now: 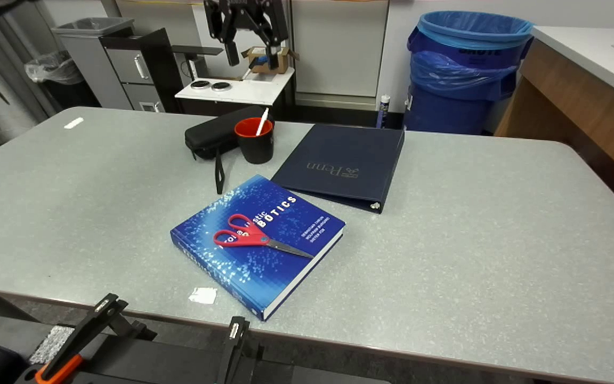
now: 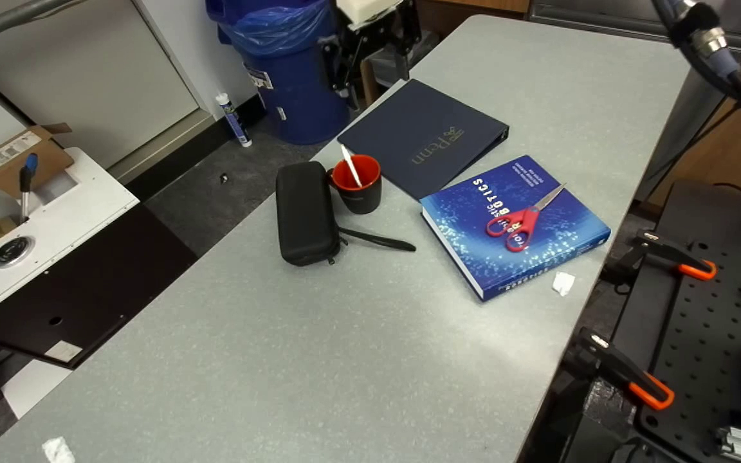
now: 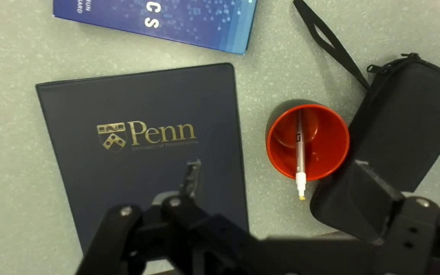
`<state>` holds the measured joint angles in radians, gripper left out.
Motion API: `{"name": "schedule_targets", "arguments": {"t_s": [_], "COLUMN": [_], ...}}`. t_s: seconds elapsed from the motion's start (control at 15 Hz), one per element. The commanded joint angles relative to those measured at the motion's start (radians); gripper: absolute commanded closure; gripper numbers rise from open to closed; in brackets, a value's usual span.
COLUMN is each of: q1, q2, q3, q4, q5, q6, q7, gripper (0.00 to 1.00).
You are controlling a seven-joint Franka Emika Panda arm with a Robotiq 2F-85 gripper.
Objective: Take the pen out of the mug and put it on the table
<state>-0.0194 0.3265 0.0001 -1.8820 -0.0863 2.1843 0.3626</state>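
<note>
Ctr of frame in an exterior view, a blue book (image 1: 269,269) lies on the grey table (image 1: 472,256); beyond, upper ctr, the pen (image 1: 263,122) leans in the mug (image 1: 256,146), white end abv the rim. Next move prob. needs a straddle of that end, pinching pen only, lifting along its slant so mug won't tip. Top ctr, the gripper (image 1: 252,56) hangs spread wide, w/ nothing held or touched

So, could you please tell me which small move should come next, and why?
I'd probably ease the open gripper down toward the white end of the pen. In both exterior views the gripper hangs clear of the mug; in the wrist view that end shows past the mug's rim, between the spread jaws, so it seems easiest to grasp.
</note>
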Motion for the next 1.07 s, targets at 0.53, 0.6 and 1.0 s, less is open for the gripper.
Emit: {"name": "schedule_targets", "arguments": {"t_s": [0.53,0.6,1.0], "q1": [0.076,0.078,0.104], "q2": [0.272,0.286,0.375], "q3": [-0.056,-0.054,-0.070], "q4": [0.280,0.289,0.329], "q5": [0.021,0.023,0.026], "q6": [-0.063,-0.059,0.017], "q7": [0.087,0.088,0.150], "gripper": [0.00,0.00,0.00]}}
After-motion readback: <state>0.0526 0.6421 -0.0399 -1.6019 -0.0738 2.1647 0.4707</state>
